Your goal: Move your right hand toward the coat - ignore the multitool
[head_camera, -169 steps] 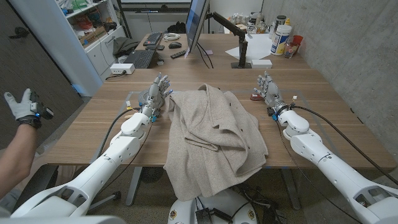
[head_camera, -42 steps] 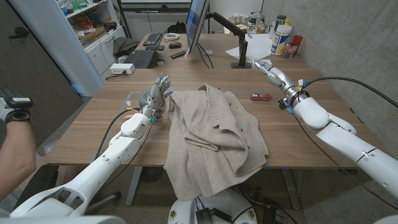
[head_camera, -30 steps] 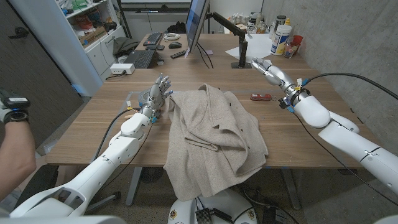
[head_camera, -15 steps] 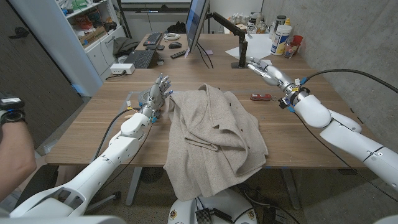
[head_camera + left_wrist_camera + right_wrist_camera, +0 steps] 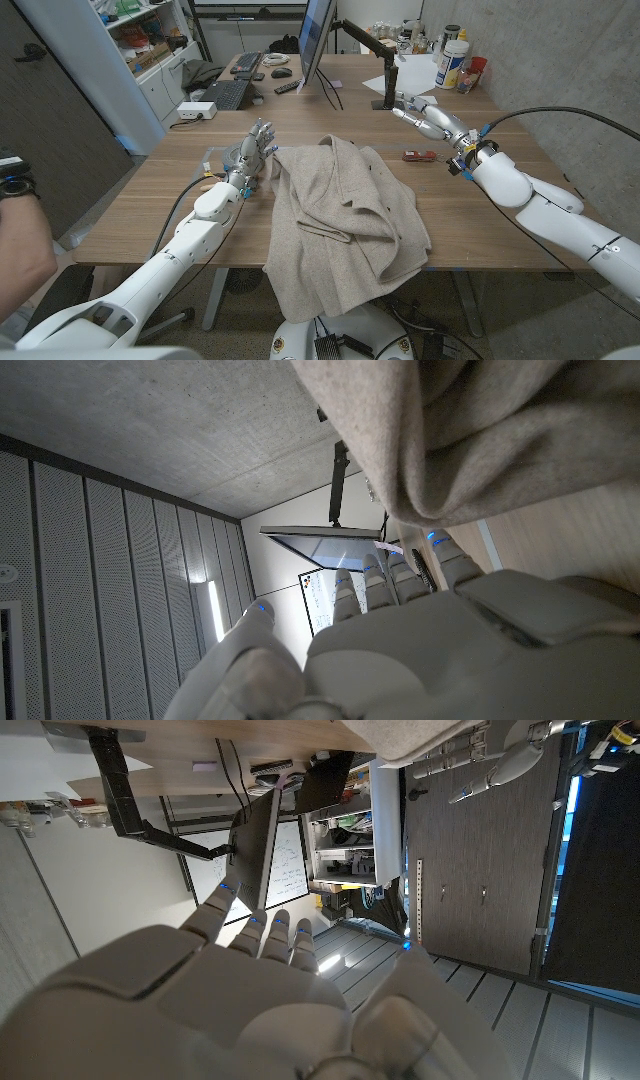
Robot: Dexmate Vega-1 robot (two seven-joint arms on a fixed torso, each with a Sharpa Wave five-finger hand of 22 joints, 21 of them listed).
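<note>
Head view: coat (image 5: 345, 225) lies near-far.

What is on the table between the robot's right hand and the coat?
In the head view, the small red multitool lies on the wooden table between the right hand and the coat.

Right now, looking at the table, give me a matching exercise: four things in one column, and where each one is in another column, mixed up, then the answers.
Things
1. coat
2. multitool
3. right hand
4. left hand

Places
A. raised above the table, beyond the small red tool, fingers pointing toward the monitor
B. draped over the table's near edge, in the middle
C. at the coat's left edge
D. lying on the wood between the coat and the right arm

Pairs: 1-B, 2-D, 3-A, 4-C
</note>
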